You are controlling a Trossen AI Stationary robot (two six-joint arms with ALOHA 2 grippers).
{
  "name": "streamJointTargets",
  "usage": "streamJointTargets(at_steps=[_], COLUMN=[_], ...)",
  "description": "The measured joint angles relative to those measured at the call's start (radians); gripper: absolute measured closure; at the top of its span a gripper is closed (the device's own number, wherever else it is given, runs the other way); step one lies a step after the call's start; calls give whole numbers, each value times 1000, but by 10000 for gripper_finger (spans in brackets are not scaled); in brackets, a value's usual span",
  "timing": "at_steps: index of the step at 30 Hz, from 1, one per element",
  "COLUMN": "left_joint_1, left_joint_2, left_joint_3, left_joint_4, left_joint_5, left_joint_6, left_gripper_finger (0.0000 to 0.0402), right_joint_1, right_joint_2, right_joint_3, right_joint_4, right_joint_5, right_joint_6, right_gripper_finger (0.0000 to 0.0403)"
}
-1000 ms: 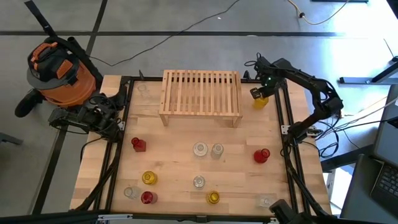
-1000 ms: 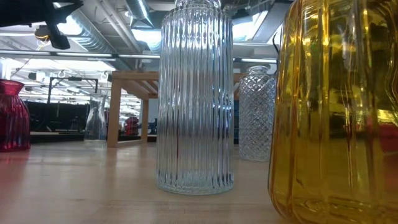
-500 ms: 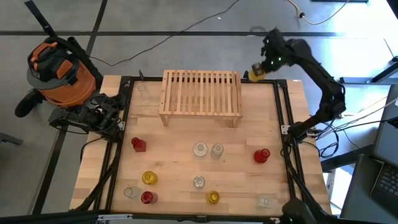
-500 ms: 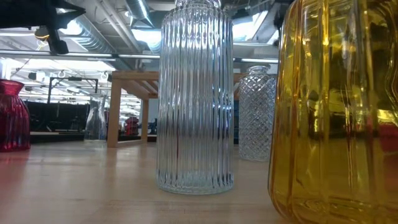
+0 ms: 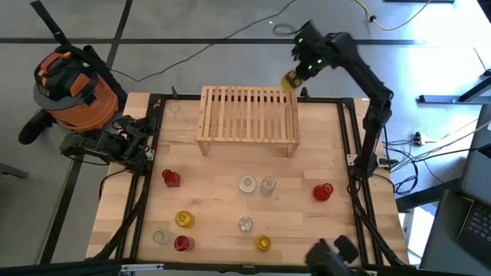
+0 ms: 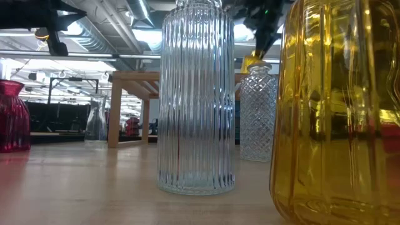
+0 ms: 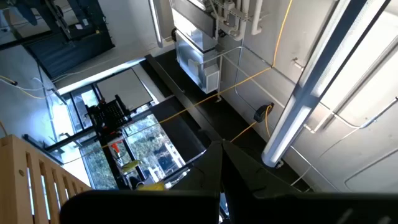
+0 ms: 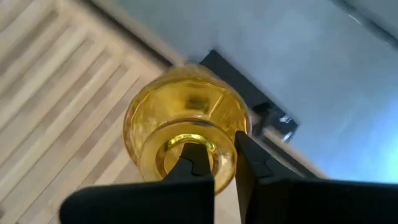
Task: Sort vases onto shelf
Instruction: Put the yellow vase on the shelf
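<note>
Your right gripper (image 5: 294, 77) is pinched tight on a yellow vase (image 8: 186, 124), with the shelf (image 5: 247, 116) just below it — still bare. All the other vases (image 5: 246, 183) wait on the table (image 5: 215, 203).

Yellow vase up close (image 6: 337, 112): cut off by the low view's right and top edges; only part of its ribbed body shows.
Ribbed clear vase (image 6: 197, 94): its neck runs out past the top edge.
Red vase (image 6: 12, 115): clipped by the left edge.
Shelf (image 6: 134, 94): mostly hidden behind the vases in the low view.
Left gripper (image 5: 142, 142): fingertips too small to make out from above.
Held yellow vase (image 8: 186, 127): base hidden behind its own body.
</note>
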Motion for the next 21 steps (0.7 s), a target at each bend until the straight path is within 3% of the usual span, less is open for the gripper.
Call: streamJointTargets(at_steps=[7, 16, 21], left_joint_1=[0, 0, 0], left_joint_2=[0, 0, 0], left_joint_3=[0, 0, 0], left_joint_4=[0, -10, -20], left_joint_5=[44, 29, 29], left_joint_6=[-6, -2, -2], left_gripper_finger=[401, 401, 401], right_joint_1=[25, 26, 26], right_joint_2=[39, 41, 41], right_joint_3=[-42, -38, -38], right_joint_4=[-20, -26, -14], right_joint_5=[-9, -40, -62], right_joint_6=[3, -42, -46], right_gripper_finger=[399, 399, 375])
